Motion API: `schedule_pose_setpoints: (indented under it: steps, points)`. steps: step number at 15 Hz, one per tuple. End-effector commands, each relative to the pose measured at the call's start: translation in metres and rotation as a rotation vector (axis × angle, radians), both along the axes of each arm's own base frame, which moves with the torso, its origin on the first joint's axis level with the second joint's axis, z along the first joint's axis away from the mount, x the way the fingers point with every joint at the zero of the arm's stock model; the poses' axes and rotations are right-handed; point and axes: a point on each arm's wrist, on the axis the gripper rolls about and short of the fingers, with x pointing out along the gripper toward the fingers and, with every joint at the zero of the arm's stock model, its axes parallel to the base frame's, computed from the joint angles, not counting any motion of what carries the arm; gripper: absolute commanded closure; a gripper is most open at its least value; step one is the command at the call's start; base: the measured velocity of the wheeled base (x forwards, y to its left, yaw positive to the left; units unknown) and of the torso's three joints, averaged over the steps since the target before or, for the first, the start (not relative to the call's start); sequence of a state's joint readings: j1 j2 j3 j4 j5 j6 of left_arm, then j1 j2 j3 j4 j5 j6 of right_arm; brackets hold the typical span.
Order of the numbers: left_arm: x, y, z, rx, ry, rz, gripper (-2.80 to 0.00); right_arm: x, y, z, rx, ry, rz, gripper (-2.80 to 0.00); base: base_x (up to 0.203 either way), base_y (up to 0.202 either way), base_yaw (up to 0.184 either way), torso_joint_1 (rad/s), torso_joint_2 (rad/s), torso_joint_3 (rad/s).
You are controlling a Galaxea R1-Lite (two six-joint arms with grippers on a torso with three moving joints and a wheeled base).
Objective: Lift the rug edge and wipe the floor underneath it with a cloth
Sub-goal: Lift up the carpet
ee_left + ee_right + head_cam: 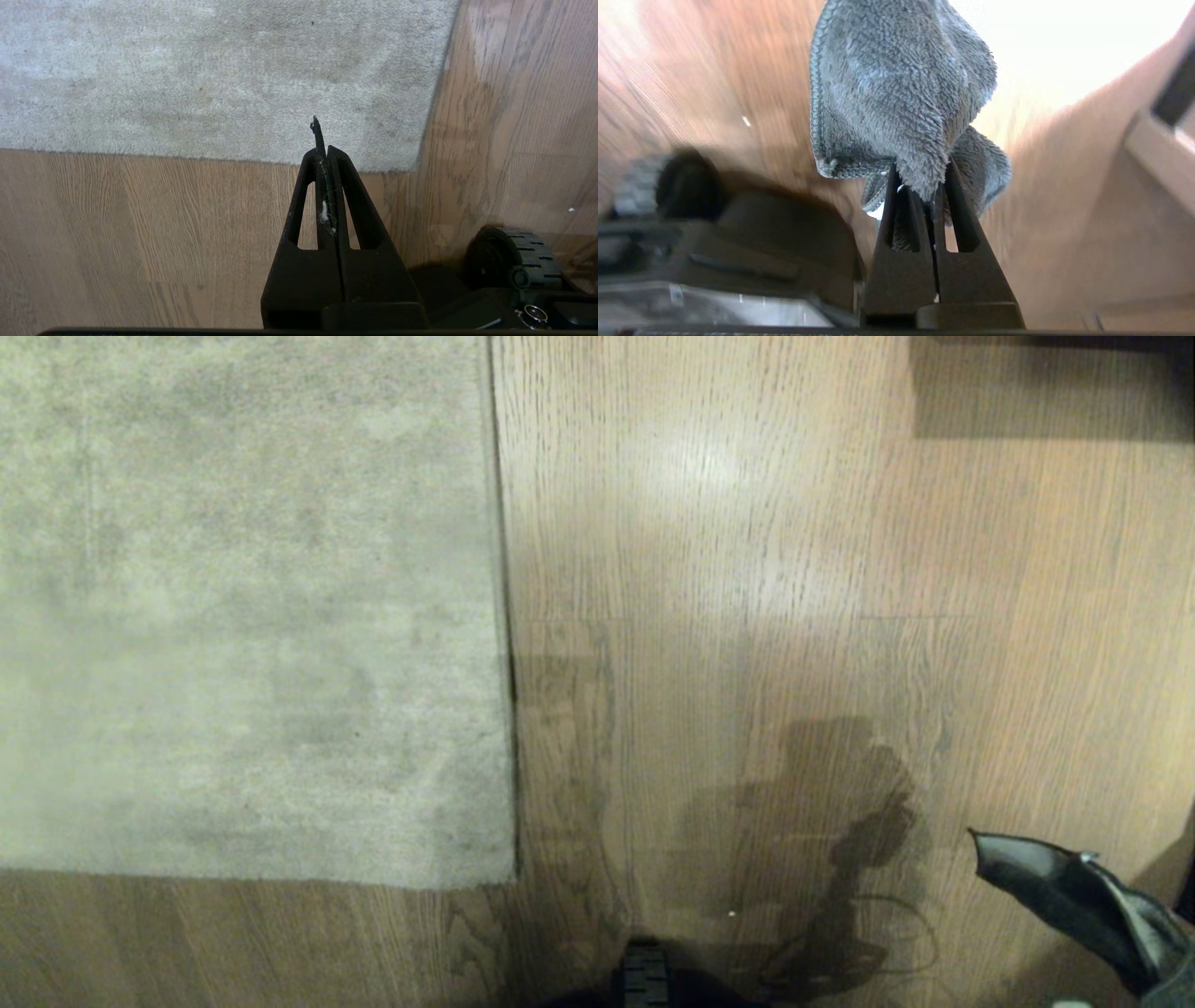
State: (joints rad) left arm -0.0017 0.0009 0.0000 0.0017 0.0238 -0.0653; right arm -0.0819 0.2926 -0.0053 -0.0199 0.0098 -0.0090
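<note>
- The rug (243,607) fills the left half of the head view, lying flat on the floor (747,523); its pile is pale grey-beige and mottled.
- The rug edge (504,616) runs straight down the middle of that view to a corner near the bottom, with a second border turning left from there.
- Only the left wrist view shows the left gripper (322,149): its jaws are pressed together with nothing between them, hanging over bare floor just beside the rug corner (411,168). A thin dark sliver sticks out past one tip, and a black wheel (509,256) of the base sits nearby.
- The head view adds a bright sheen patch on the planks and the robot's shadow on the floor.
- At that view's lower right corner, the cloth (1074,896) shows as a dark pointed flap, well apart from the rug.
- The right wrist view reveals what the head view cuts off: the right gripper (924,186) is clenched on the cloth (896,93), a grey terry rag with stitched edging bunched beyond the tips.
</note>
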Motion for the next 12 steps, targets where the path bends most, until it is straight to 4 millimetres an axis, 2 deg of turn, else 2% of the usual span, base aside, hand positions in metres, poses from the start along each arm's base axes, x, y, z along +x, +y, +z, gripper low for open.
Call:
schedule_pose_setpoints:
  steps: [1, 4, 9, 12]
  points:
    - [0.0, 0.0, 0.0, -0.001, 0.001, 0.001, 0.0, -0.001, 0.0, -0.001, -0.001, -0.011, 0.015, 0.0, 0.0, 0.0, 0.0, 0.0, 0.0, 0.0]
    - [0.0, 0.0, 0.0, -0.001, 0.001, 0.001, 0.0, -0.004, 0.0, -0.001, -0.002, -0.047, 0.105, 0.0, 0.0, 0.0, 0.0, 0.0, 0.0, 0.0]
    - [0.0, 0.0, 0.0, -0.001, 0.001, 0.001, 0.0, -0.021, 0.0, -0.004, -0.009, -0.255, 0.094, 0.0, 0.0, 0.0, 0.0, 0.0, 0.0, 0.0]
    - [0.0, 0.0, 0.0, -0.001, 0.001, 0.001, 0.0, -0.023, 0.0, -0.005, -0.008, -0.286, 0.09, 0.0, 0.0, 0.0, 0.0, 0.0, 0.0, 0.0]
